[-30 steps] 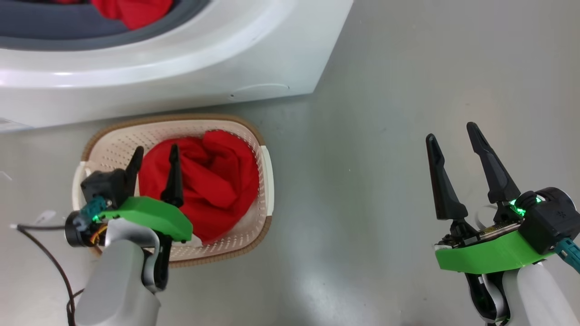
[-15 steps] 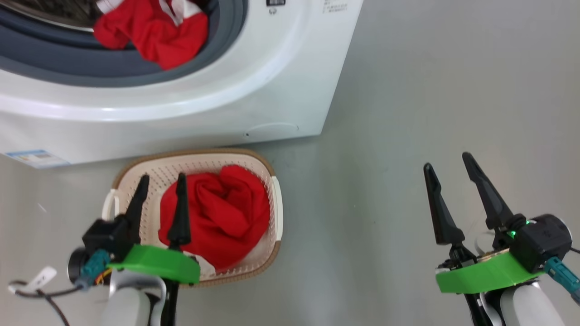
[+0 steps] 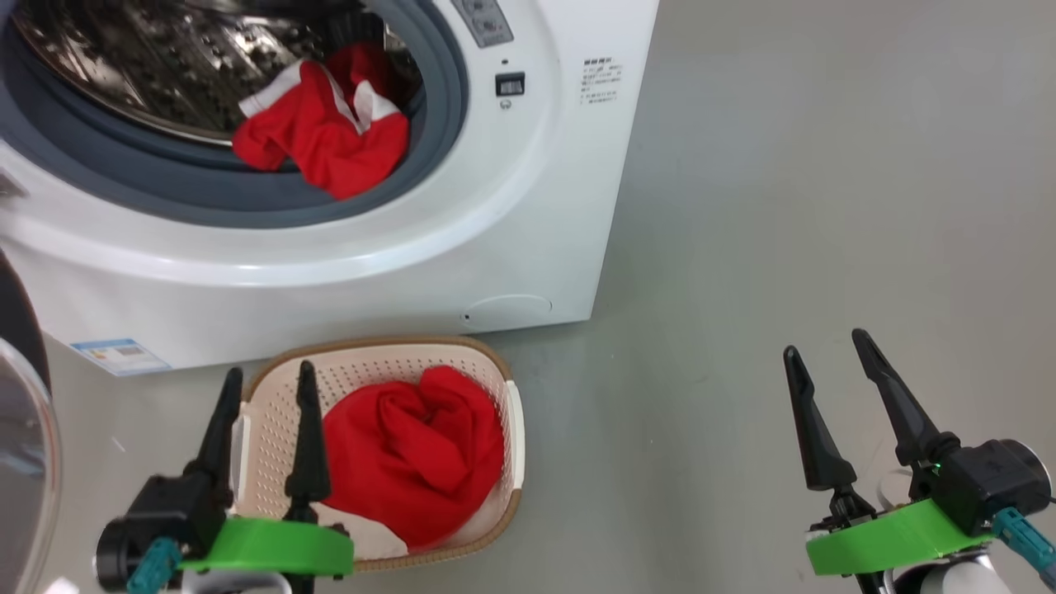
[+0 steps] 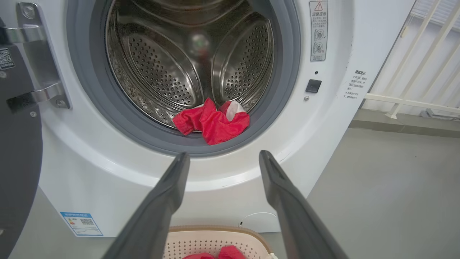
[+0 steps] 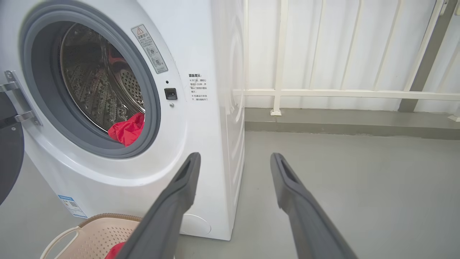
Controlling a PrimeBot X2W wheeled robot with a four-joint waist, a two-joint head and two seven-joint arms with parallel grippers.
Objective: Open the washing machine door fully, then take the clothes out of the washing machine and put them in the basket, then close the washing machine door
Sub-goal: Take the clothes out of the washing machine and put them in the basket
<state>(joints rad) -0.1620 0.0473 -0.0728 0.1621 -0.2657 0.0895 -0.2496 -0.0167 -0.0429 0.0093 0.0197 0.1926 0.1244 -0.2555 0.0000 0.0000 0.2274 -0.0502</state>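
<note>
The white washing machine (image 3: 528, 206) stands with its drum exposed. Its black-rimmed washing machine door (image 3: 21, 445) is swung out at the far left. Red clothes with white trim (image 3: 326, 140) lie at the drum's front lip, also seen in the left wrist view (image 4: 214, 122). More red clothes (image 3: 412, 454) sit bunched in the cream basket (image 3: 388, 346) on the floor before the machine. My left gripper (image 3: 270, 370) is open and empty above the basket's left side. My right gripper (image 3: 825, 344) is open and empty over bare floor, right of the machine.
Grey floor (image 3: 784, 206) stretches to the right of the machine. A white railing (image 5: 323, 93) and a low kerb run behind that floor. The door's metal hinge (image 4: 36, 90) sits left of the drum opening.
The head camera has tilted up, so the drum and its clothes have come into the picture and the basket sits lower. Both grippers stay open and empty.
</note>
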